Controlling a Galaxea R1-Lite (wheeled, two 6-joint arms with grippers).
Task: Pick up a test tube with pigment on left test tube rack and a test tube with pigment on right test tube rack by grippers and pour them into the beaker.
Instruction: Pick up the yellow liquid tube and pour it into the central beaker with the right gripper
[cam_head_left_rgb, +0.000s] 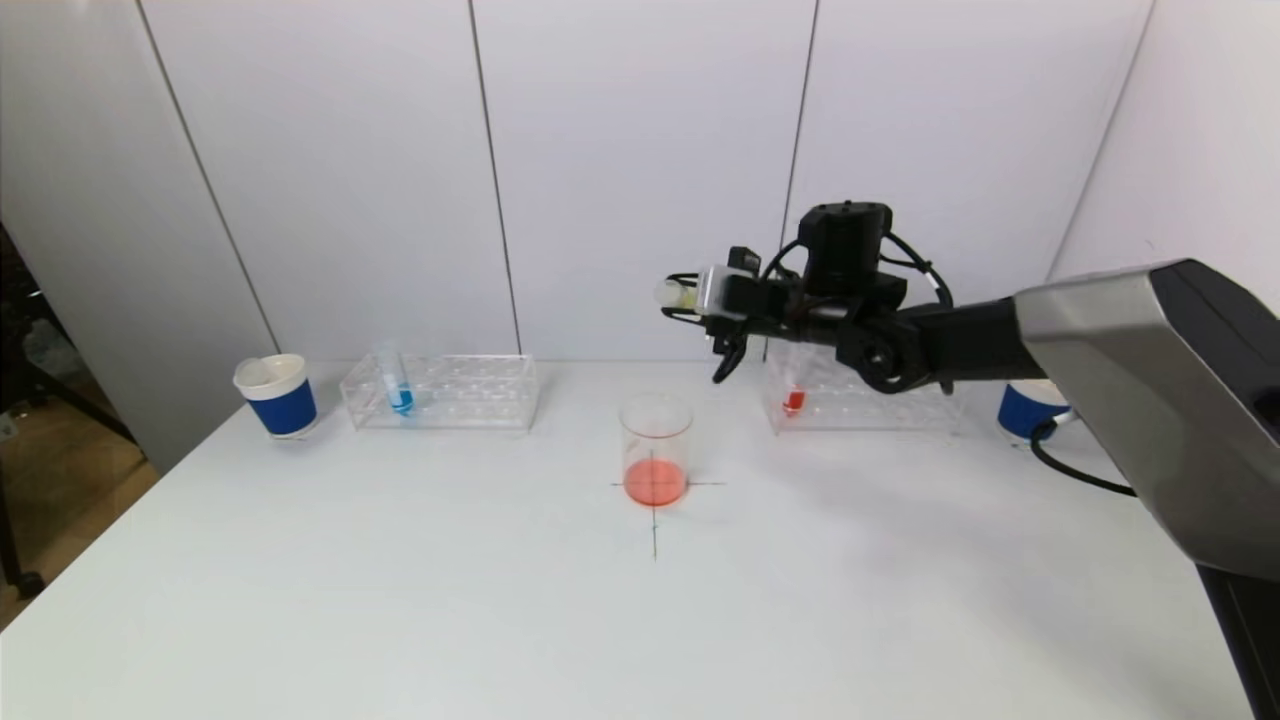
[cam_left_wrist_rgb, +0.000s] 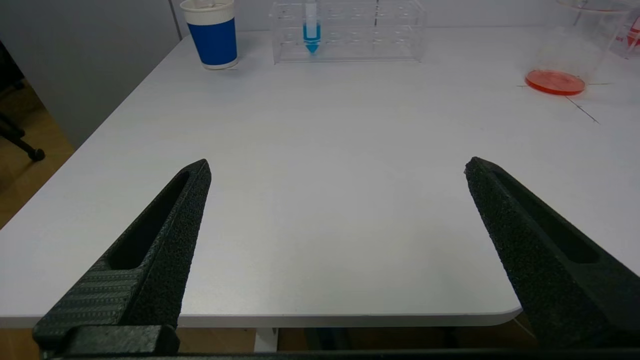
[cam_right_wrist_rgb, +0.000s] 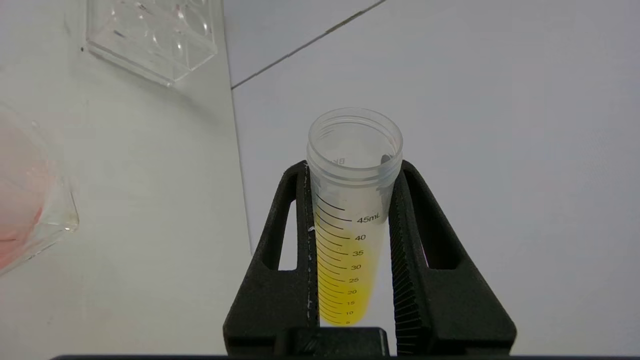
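Observation:
My right gripper (cam_head_left_rgb: 692, 296) is shut on a clear graduated test tube (cam_head_left_rgb: 673, 293) holding yellow pigment (cam_right_wrist_rgb: 345, 270). It holds the tube lying nearly level, mouth toward the left, above and slightly behind the glass beaker (cam_head_left_rgb: 655, 450), which holds red-orange liquid. In the right wrist view the fingers (cam_right_wrist_rgb: 300, 210) clamp the tube just below its open rim. The left rack (cam_head_left_rgb: 470, 392) holds a tube with blue pigment (cam_head_left_rgb: 398, 385). The right rack (cam_head_left_rgb: 870, 400) holds a tube with red pigment (cam_head_left_rgb: 794, 398). My left gripper (cam_left_wrist_rgb: 335, 167) is open and empty over the table's near left edge.
A blue-and-white paper cup (cam_head_left_rgb: 277, 395) stands left of the left rack. Another cup (cam_head_left_rgb: 1030, 408) stands right of the right rack, partly behind my right arm. The beaker sits on a cross mark (cam_head_left_rgb: 655, 530). White wall panels stand behind the table.

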